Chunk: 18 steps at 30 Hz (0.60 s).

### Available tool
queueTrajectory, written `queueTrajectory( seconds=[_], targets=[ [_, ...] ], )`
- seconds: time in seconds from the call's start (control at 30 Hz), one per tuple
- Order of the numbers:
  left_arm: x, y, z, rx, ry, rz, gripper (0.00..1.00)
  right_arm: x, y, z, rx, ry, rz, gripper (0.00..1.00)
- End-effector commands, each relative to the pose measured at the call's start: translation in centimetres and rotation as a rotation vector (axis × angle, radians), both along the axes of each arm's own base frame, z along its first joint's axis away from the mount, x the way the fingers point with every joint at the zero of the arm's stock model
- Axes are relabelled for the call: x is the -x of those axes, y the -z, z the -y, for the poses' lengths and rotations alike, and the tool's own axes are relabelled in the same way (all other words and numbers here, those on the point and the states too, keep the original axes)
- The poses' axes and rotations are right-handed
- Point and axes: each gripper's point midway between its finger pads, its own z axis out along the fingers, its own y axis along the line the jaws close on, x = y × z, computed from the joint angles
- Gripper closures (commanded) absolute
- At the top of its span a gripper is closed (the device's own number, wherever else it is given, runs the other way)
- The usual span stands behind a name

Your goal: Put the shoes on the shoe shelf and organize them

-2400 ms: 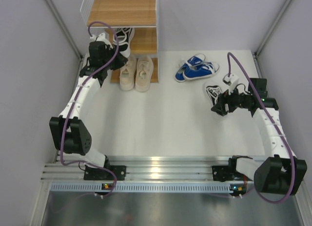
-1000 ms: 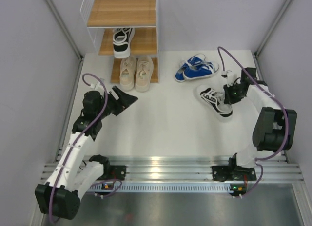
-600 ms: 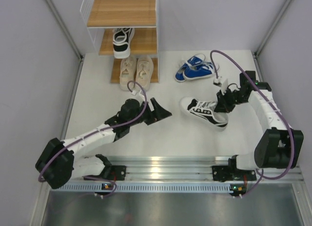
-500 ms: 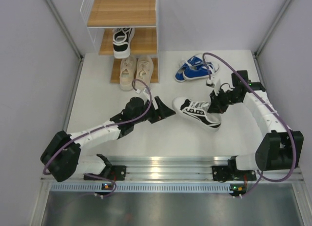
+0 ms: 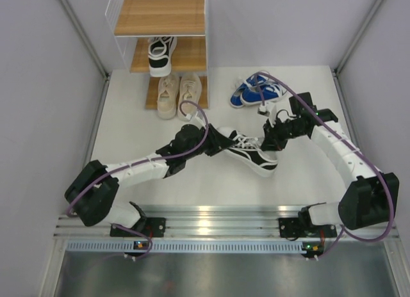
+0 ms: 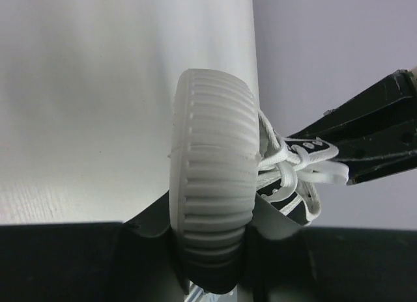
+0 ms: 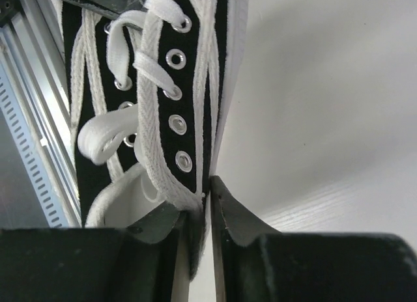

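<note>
Left gripper [image 5: 220,144]: closed onto the ribbed white toe cap [image 6: 212,185] of the black-and-white sneaker [image 5: 251,155], one finger on each side of it

Right gripper [image 5: 269,138]: pinched almost together on the upper edge of the same shoe beside its opening, with only the thin wall of the upper between the fingers [image 7: 234,217]

Sneaker location: mid-table, between the two arms, toe toward the left arm, heel toward the right. Its sole is clear of the table [image 5: 160,134]

Detail: white laces [image 7: 153,61] loosely tied over a row of metal eyelets [image 7: 176,123]. White marking on the black side panel, too small to read

Surroundings: shoe shelf [image 5: 160,15] at the far left of the table. Matching second sneaker [image 5: 160,54] on its middle board. Beige pair [image 5: 179,95] side by side on the lowest board. Blue pair [image 5: 258,90] on the table right of the shelf, the two touching, just beyond the right gripper
</note>
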Motion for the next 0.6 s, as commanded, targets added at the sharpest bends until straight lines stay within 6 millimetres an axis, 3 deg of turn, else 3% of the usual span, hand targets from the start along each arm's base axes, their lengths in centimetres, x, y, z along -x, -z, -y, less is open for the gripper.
queueTrajectory(
  seconds=[0.0,0.1,0.13,0.17,0.2,0.23,0.33,0.37,0.4,0.43,0.57],
  targets=[
    [-0.2,-3.9,0.4,0.120,-0.006,0.062,1.00,0.2,-2.9,-2.1,-0.091,-0.075,0.104,0.83],
    [-1.0,-3.5,-1.7,0.116,-0.043,0.028,1.00,-0.1,-3.5,-1.4,-0.038,-0.120,0.197,0.62],
    [-0.7,-3.6,-2.1,0.130,-0.013,0.011,1.00,0.1,-3.7,-1.1,-0.023,-0.138,0.217,0.46],
    [-0.5,-3.3,-3.0,0.140,-0.009,-0.004,1.00,0.3,-4.2,-0.9,-0.015,-0.163,0.259,0.39],
    [-1.8,-3.4,-4.6,0.147,-0.037,-0.002,1.00,0.5,-4.5,-0.8,-0.016,-0.233,0.325,0.33],
    [-1.8,-3.5,-5.3,0.150,-0.023,-0.001,1.00,1.7,-4.3,-0.7,-0.020,-0.285,0.328,0.24],
    [-2.1,-3.3,-7.4,0.113,0.028,0.003,1.00,4.8,-5.1,-1.4,-0.111,-0.577,0.486,0.17],
    [-1.6,-3.4,-7.6,0.098,0.069,0.017,1.00,7.8,-4.6,-1.0,-0.146,-0.656,0.410,0.16],
    [-2.0,-3.9,-8.1,0.093,0.072,0.031,1.00,8.4,-4.9,-1.6,-0.198,-0.787,0.529,0.15],
    [-1.7,-3.5,-8.2,0.076,0.086,0.013,1.00,9.5,-4.9,-1.7,-0.222,-0.844,0.531,0.16],
    [-1.3,-4.3,-8.5,0.059,0.121,0.038,1.00,10.5,-4.6,-3.5,-0.252,-0.920,0.471,0.23]
  ],
)
